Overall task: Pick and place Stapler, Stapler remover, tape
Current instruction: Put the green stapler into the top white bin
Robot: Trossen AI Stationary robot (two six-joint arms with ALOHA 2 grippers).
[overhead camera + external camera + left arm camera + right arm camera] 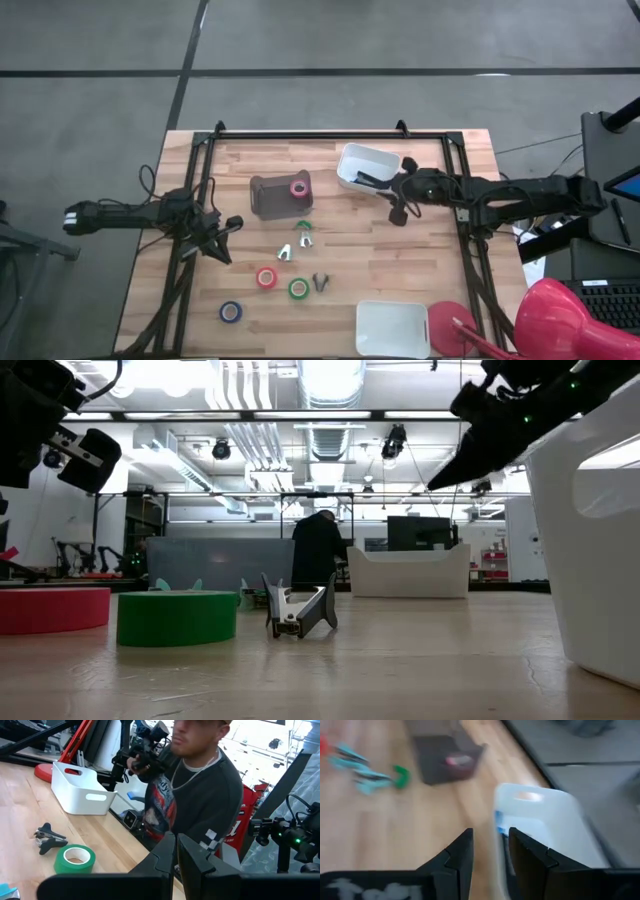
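Observation:
A dark stapler point(372, 180) lies inside the far white bin point(350, 160). The pink tape point(298, 188) sits in a dark grey tray point(270, 197). Flat on the table lie the red tape point(266, 277), the green tape point(298, 288) and the blue tape point(231, 312). A dark staple remover point(321, 282) lies beside the green roll. Green point(303, 227) and teal point(286, 250) staple removers lie mid-table. My right gripper point(400, 212) hovers open and empty just beside that bin, toward the table's near edge. My left gripper point(232, 227) waits shut at the table's left side.
A second white bin point(393, 327) stands at the near edge, with a red lamp point(555, 320) to its right. A black frame rail point(330, 135) borders the table. In the left wrist view a person point(200, 795) stands beyond the table's near edge.

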